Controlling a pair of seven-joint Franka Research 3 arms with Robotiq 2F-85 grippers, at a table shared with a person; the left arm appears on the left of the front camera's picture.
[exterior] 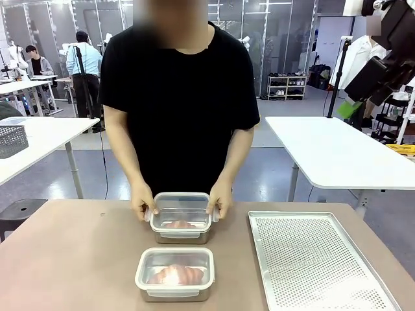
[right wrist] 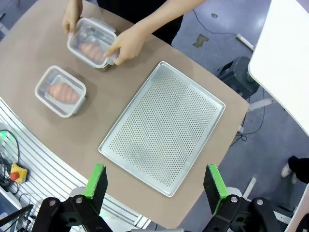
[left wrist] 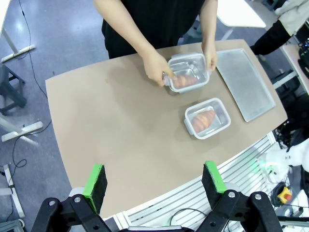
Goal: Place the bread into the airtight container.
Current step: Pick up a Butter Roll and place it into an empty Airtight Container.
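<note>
Front view: on the brown table (exterior: 71,259) in front of you stand two airtight containers, each with a piece of bread inside. The near container (exterior: 175,273) sits at the table's middle with its lid on, and the bread (exterior: 176,275) shows through the clear lid. Just beyond it, the far container (exterior: 182,217) holds a second bread (exterior: 179,225), and the person's two hands grip its lid at either end, the left-side hand (exterior: 142,206) and the right-side hand (exterior: 221,202). To the right lies a perforated metal tray (exterior: 318,262), bare. Your left gripper (left wrist: 153,181) hangs high above the table's near edge with its green pads spread wide, holding nothing. Your right gripper (right wrist: 154,181) hangs high over the tray's near corner, likewise spread and holding nothing.
</note>
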